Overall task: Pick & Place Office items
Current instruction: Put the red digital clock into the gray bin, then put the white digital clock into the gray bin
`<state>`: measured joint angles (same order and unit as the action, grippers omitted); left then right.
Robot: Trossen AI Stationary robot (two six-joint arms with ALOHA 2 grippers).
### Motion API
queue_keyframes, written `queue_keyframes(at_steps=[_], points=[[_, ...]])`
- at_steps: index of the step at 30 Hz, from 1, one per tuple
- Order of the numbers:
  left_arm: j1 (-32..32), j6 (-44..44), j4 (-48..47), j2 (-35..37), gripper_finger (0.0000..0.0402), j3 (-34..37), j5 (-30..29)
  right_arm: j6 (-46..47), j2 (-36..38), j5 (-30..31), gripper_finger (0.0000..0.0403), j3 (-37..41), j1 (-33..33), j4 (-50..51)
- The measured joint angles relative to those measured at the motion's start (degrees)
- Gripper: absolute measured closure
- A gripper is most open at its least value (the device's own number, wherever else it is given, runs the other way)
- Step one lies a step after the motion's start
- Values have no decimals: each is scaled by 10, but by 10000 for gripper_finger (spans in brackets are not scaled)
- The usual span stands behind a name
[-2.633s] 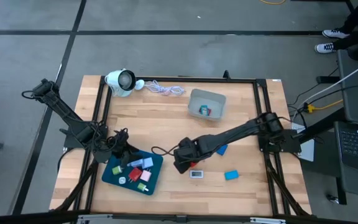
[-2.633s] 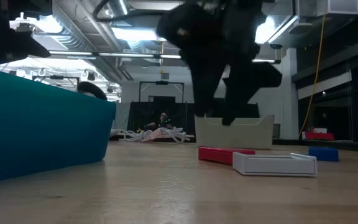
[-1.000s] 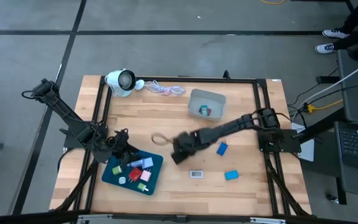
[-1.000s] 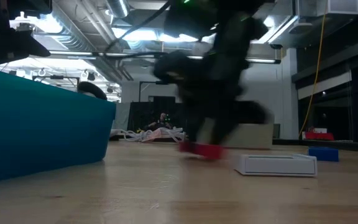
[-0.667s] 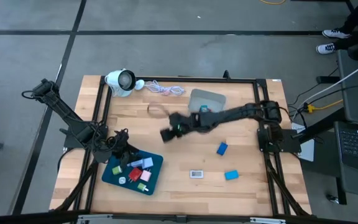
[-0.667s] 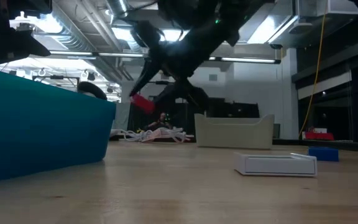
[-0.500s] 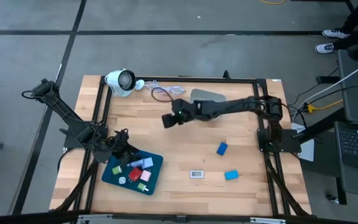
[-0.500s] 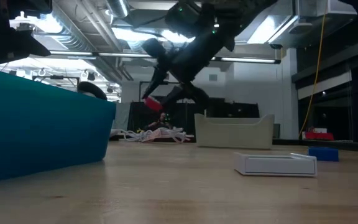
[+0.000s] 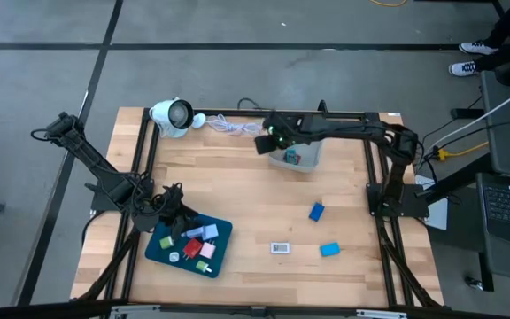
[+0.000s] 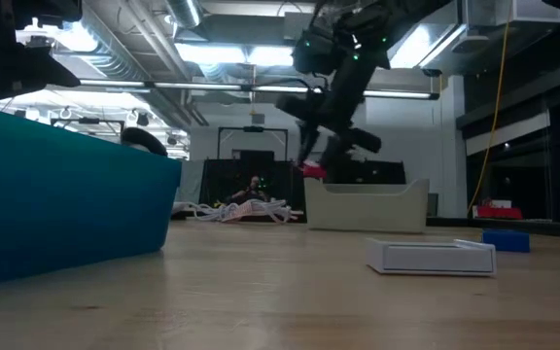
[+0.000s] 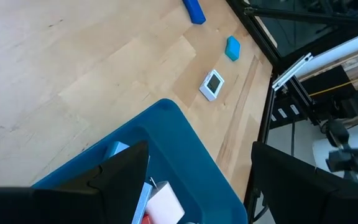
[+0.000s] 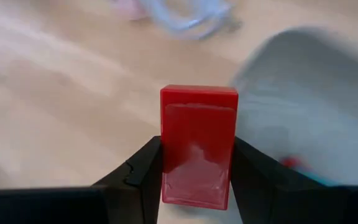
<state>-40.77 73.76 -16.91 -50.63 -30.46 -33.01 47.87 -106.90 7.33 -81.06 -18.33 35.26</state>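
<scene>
Right gripper (image 12: 197, 168), jaws pinching a red block (image 12: 198, 146), hangs beside the grey bin (image 9: 295, 149), which apparently holds some pieces. Three blocks (image 9: 316, 211) remain on the surface. Left gripper (image 9: 168, 206), jaws spread, waits over the tray (image 9: 223, 237).

White camera (image 9: 172, 116) (corded), grey bin (image 9: 301, 160), teal tray (image 9: 158, 249).

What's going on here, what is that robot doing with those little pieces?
The robot is sorting small office items. Its right gripper is clamped on a red block and holds it in the air at the edge of the grey bin, which already has a piece or two inside. The left gripper is open above the teal tray full of pieces. A white item and two blue ones lie on the table.
</scene>
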Motion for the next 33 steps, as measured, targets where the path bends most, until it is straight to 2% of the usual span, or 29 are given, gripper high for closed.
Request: queue_keyframes(at_steps=[6,15,17,21,24,28,33], points=[[0,0,0,0,121,0,-8,-22,1,15,253,0,-35,68],[0,0,0,0,121,0,-15,-47,1,-19,253,0,-61,68],[0,0,0,0,121,0,-20,-47,1,-13,225,0,-60,68],[0,0,0,0,121,0,-24,-43,1,-17,114,0,-61,68],[0,0,0,0,121,0,-24,-34,1,-13,85,0,-61,68],[0,5,0,0,121,0,-24,-35,1,-31,100,0,-61,68],[0,7,0,0,121,0,-24,-57,1,-114,148,0,-28,68]])
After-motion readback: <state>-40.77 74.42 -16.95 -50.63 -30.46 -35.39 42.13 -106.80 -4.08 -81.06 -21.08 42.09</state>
